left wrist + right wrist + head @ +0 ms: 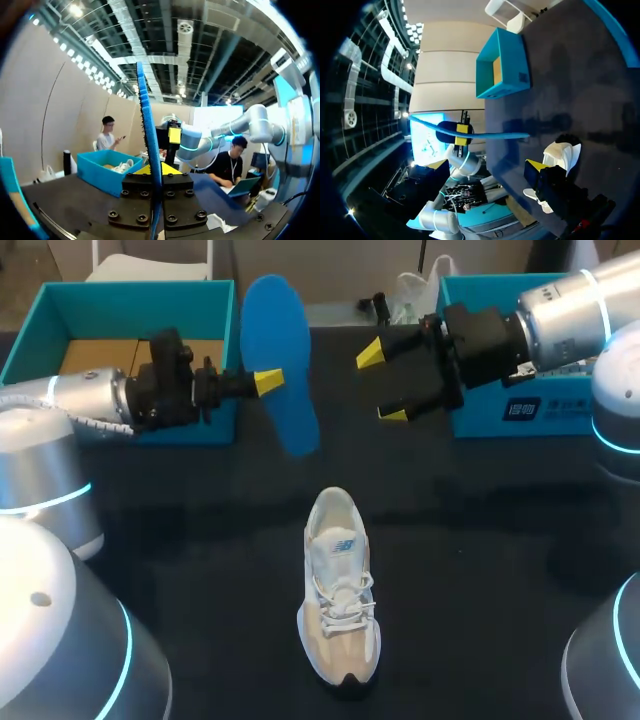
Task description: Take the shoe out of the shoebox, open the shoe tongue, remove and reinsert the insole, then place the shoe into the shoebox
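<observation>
Clamping the blue insole [277, 325] edgewise, left pincer [268, 382] holds it beside the released right pincer [381, 384]; shoe [340, 585] lies apart from both.

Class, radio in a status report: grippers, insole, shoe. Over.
Left gripper shut on blue insole, held aloft. Right gripper open, beside it. White sneaker on table, nothing on it.

Printed label [522, 408] on the front wall of the shoebox [480, 425] beyond and right of the shoe [338, 590]: white characters, illegible. Small emblem [340, 541] on the shoe's tongue, not readable.
</observation>
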### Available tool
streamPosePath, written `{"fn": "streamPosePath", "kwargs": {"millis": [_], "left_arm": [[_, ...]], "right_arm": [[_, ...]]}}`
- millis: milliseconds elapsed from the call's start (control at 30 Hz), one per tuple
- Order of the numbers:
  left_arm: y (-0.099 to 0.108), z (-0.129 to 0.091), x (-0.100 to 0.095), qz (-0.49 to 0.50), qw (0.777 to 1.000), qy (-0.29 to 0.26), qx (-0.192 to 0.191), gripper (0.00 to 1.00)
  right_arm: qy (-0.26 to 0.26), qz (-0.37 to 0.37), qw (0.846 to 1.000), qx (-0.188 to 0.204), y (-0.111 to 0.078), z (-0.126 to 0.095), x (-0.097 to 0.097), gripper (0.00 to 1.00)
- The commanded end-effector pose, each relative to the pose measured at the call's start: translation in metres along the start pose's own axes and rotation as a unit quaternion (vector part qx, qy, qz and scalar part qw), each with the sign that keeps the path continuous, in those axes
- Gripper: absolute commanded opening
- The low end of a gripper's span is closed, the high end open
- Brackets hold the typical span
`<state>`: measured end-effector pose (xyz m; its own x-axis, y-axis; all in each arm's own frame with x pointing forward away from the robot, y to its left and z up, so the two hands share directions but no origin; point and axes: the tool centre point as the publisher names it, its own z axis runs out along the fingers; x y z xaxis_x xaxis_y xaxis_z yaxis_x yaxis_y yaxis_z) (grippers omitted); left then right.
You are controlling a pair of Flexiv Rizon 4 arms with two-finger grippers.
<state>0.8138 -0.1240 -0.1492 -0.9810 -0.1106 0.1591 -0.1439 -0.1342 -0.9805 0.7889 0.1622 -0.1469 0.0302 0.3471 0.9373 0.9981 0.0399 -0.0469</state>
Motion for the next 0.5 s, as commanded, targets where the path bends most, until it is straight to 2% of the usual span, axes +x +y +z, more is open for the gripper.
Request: {"fn": "streamPosePath", "kwargs": {"millis": [33,433,500], "left_arm": [[-0.0022,-0.0215,-0.0009,0.324,0.939,0.115,0.023,0.00],[-0.0022,-0.0215,-0.0009,0.324,0.939,0.115,0.023,0.00],[-0.0035,-0.0175,0.0051,0.373,0.917,0.140,0.020,0.00]], "right_arm": [[-0.001,0.001,1.000,-0.001,0.0002,0.0020,0.0005,1.00],[-0.001,0.001,1.000,-0.001,0.0002,0.0020,0.0005,1.00],[-0.001,0.001,1.000,-0.001,0.0002,0.0020,0.0005,1.00]]}}
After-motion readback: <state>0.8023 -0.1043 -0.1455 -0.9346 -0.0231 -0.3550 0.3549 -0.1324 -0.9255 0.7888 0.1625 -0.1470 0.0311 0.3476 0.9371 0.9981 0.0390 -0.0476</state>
